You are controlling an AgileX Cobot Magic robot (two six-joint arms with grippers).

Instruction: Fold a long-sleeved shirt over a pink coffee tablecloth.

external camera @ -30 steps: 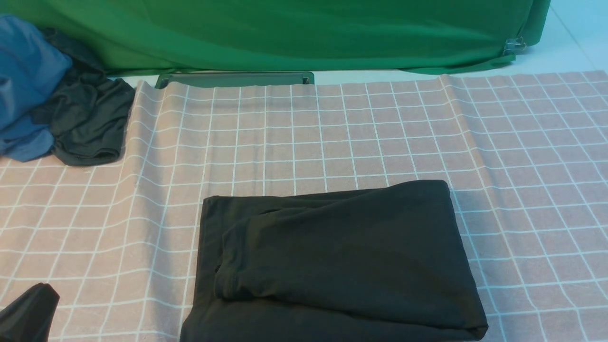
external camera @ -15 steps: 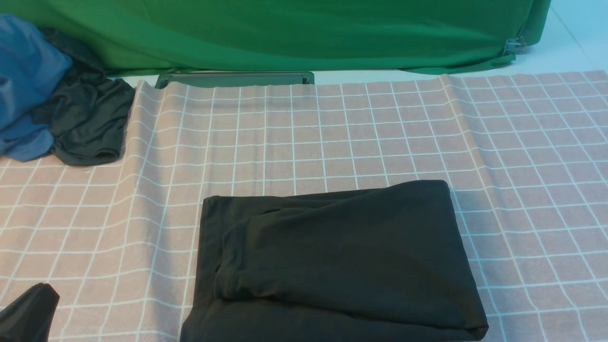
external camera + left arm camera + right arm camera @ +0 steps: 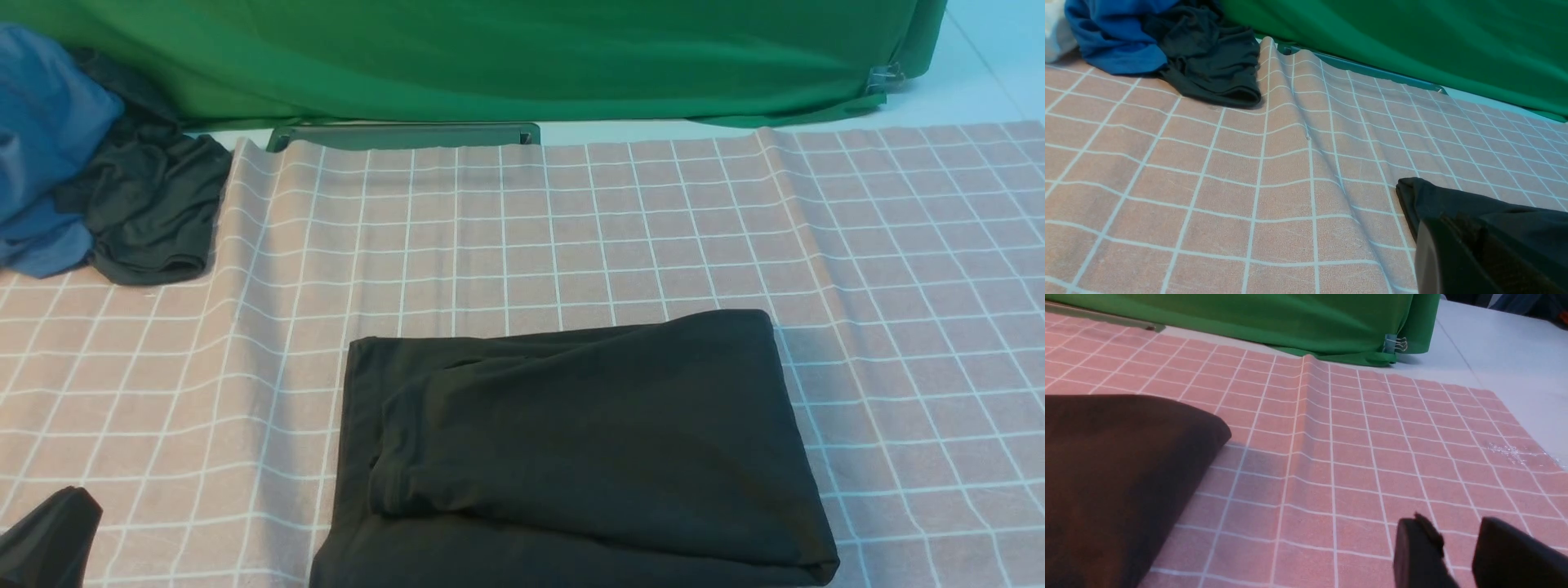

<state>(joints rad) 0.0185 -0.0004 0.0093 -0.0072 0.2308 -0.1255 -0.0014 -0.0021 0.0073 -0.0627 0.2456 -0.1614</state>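
My left gripper [image 3: 1472,228] is closed and empty; my right gripper [image 3: 1457,539] stands partly open, empty. Beside the left one, the black shirt [image 3: 588,441] looks soft and floppy, best pinched at its folded edge.

The black folded soft-knit shirt [image 3: 588,441] is viewed from above its near side, facing forward. It is seen closer from either side by the wrist views; the plain green cloth is shared.

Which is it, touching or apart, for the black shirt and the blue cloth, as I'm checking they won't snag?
Apart: the front view shows pink tablecloth between shirt and blue cloth.
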